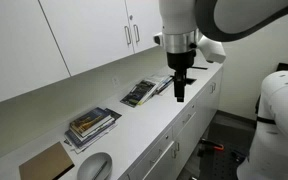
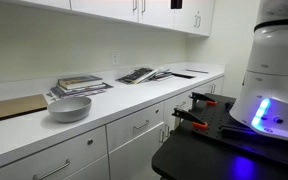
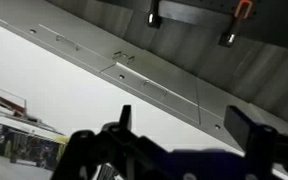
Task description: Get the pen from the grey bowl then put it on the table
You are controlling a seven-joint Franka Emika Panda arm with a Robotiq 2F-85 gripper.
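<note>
The grey bowl (image 1: 94, 167) sits on the white table (image 1: 156, 122) near its one end, beside a stack of books; it also shows in an exterior view (image 2: 70, 108). I can make out the pen in the bowl in an exterior view. My gripper (image 1: 180, 92) hangs point-down above the table's other end, far from the bowl, next to some open magazines (image 1: 139, 93). In the wrist view the gripper (image 3: 184, 115) is open and empty, with bare table (image 3: 74, 90) and drawer fronts under it.
A stack of books (image 1: 89, 127) and a flat brown pad (image 1: 46, 162) lie by the bowl; both show in the other exterior view, books (image 2: 79, 86) and pad (image 2: 14, 107). White wall cabinets (image 1: 94, 30) hang above. Red-handled clamps (image 2: 189, 118) lie on a black surface.
</note>
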